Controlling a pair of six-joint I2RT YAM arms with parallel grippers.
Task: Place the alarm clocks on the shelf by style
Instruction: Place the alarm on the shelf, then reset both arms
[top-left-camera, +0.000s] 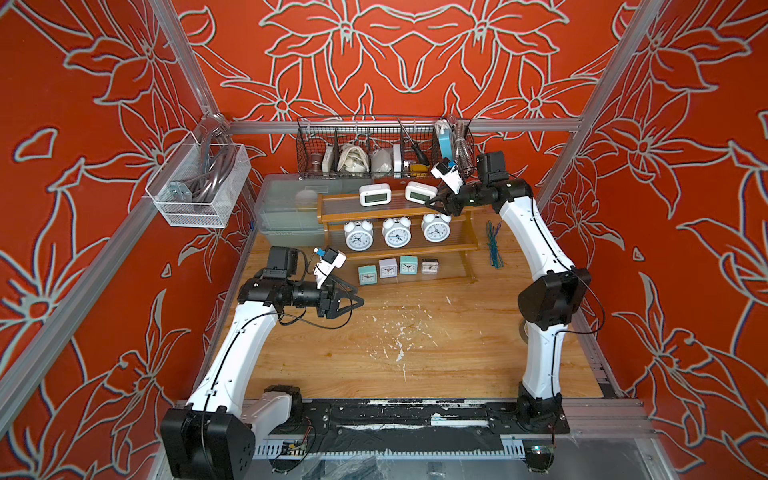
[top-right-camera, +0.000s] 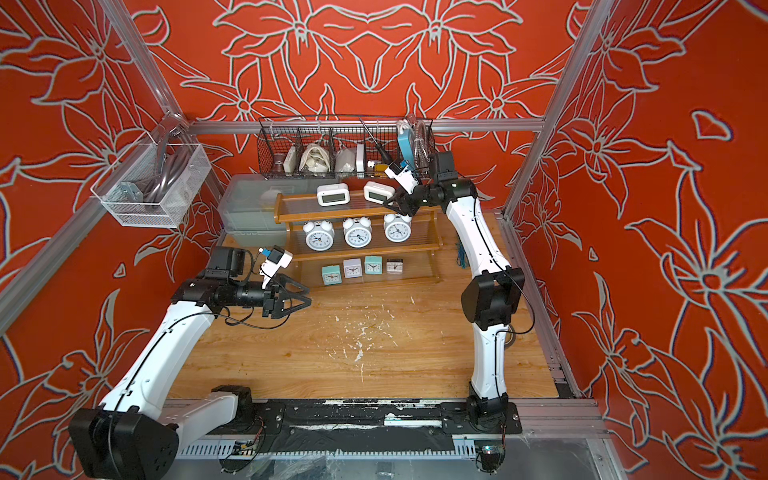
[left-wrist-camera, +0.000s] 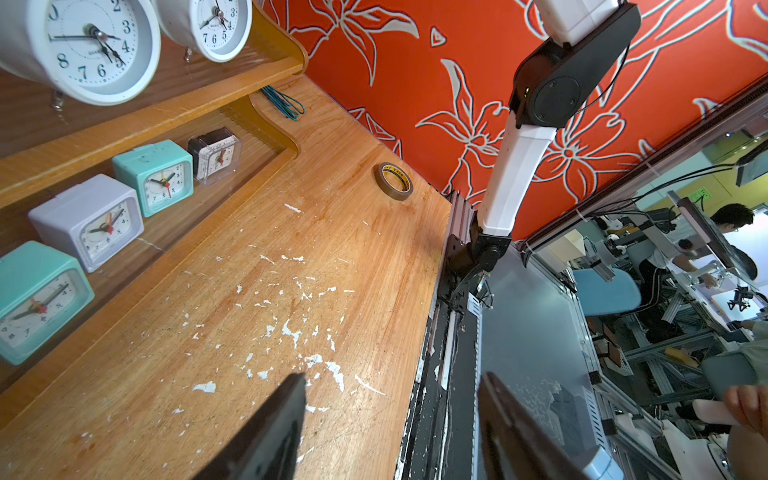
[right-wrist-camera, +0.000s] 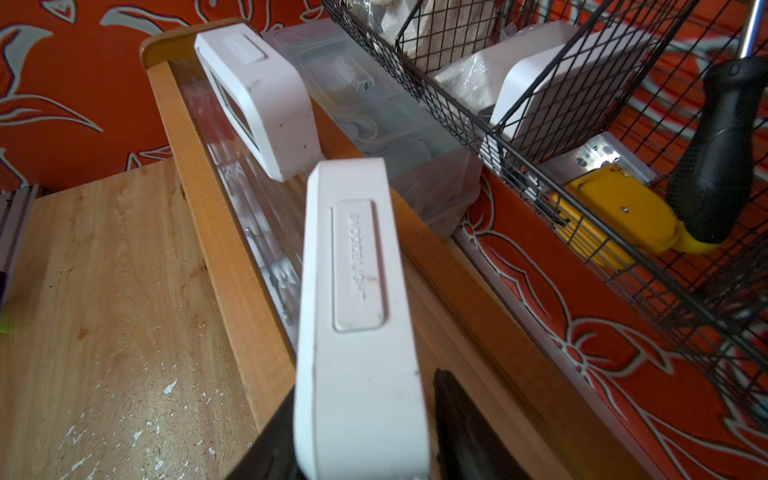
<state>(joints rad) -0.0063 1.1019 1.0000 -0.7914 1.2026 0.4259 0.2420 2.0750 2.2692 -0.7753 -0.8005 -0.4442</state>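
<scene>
Orange-brown shelf (top-left-camera: 374, 216) on the tabletop's (top-left-camera: 415, 353) far edge looks full! Left gripper (top-left-camera: 358, 295) hovers off the shelf's near-left corner, jaws apart, nothing between them. Bottom tier: teal square clock (top-left-camera: 367, 274), white square clock (top-left-camera: 388, 268), second teal square clock (top-left-camera: 408, 264), dark-faced square clock (top-left-camera: 429, 266). Middle tier: left twin-bell clock (top-left-camera: 358, 237), middle twin-bell clock (top-left-camera: 397, 233), right twin-bell clock (top-left-camera: 436, 228). Top tier: first digital clock (top-left-camera: 375, 194) mid-rail, second digital clock (top-left-camera: 420, 193) toward the right end, bracketed by the right gripper (top-left-camera: 432, 203). Pinching or released, I cannot tell. All nine look sorted by style; only release and retreat remain.
</scene>
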